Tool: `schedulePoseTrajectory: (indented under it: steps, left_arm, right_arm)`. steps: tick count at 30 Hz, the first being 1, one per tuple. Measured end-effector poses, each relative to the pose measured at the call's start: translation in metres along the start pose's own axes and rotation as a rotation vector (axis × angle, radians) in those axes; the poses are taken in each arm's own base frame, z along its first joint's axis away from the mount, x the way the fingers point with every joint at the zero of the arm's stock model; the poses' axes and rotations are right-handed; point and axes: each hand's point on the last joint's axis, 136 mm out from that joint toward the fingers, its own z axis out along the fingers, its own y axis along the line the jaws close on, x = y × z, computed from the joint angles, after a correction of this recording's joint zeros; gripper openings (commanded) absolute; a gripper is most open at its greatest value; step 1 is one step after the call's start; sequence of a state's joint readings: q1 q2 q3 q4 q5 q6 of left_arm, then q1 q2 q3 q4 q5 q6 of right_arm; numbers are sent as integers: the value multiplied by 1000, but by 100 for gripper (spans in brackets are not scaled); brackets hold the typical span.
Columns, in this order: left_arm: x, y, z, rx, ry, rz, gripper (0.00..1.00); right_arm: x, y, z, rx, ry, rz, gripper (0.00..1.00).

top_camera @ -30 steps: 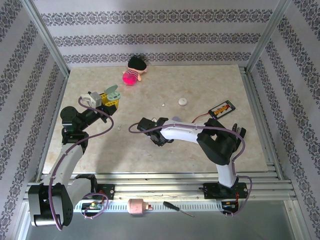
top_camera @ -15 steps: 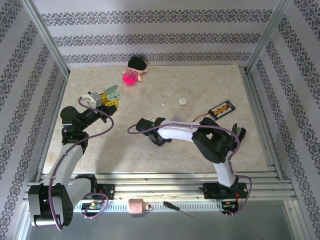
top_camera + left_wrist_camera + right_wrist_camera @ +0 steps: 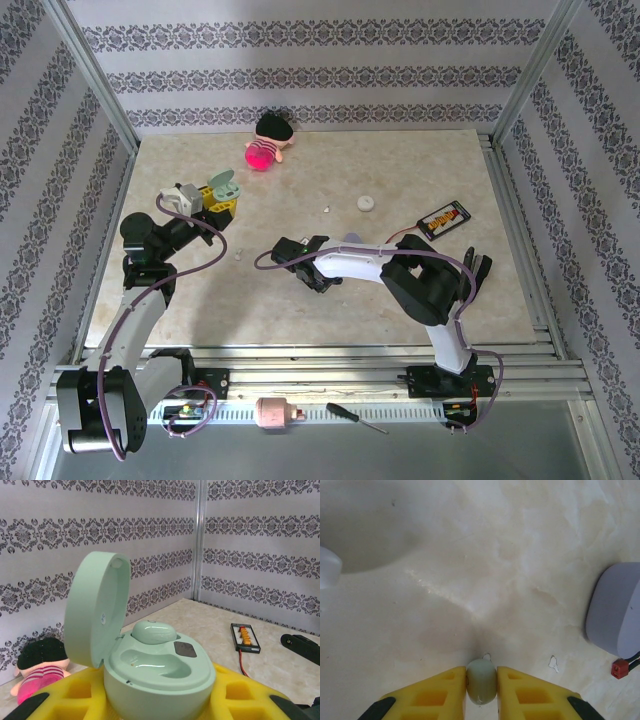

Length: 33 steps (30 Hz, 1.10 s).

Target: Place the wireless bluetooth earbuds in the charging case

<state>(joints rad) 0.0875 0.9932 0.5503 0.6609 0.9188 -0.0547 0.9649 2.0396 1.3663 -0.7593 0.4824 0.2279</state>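
Right gripper (image 3: 481, 674) clamps a mint bud (image 3: 481, 684); better lift it straight, then seat it softly in the open case (image 3: 155, 667) that left gripper (image 3: 221, 203) holds.

Mint-green charging case (image 3: 155, 675), pale mint earbud (image 3: 481, 681), beige marbled table (image 3: 495, 555).

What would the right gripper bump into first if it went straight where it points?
Probably the pale marble tabletop: the right gripper, with a tiny mint-green glossy earbud between its yellow fingers, points down at a bare patch.
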Motion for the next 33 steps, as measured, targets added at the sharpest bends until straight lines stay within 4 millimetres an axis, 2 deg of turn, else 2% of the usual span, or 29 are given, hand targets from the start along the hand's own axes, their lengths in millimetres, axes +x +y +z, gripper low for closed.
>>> schedulePoseTrajectory:
  steps: [8,13,20,25,29,33]
  left_arm:
    - [0,0,0,1,0,0,30]
    - [0,0,0,2,0,0,30]
    - [7,-1,4,15,15,-19,28]
    - [12,-13,14,58,23,-30,28]
    - [16,-24,26,95,26,-33,28]
    - [26,-33,38,120,42,-35,27]
  right_arm:
    - [-1,-4,0,-49,-6,47,17]
    - [-2,-22,-11,-157,-40,180,17]
    - [-21,-55,-50,-383,-183,435,17]
    - [-31,-73,-78,-589,-275,620,17]
    - [-44,-86,-109,-746,-362,714,17]
    - [-55,-92,-147,-859,-457,721,17]
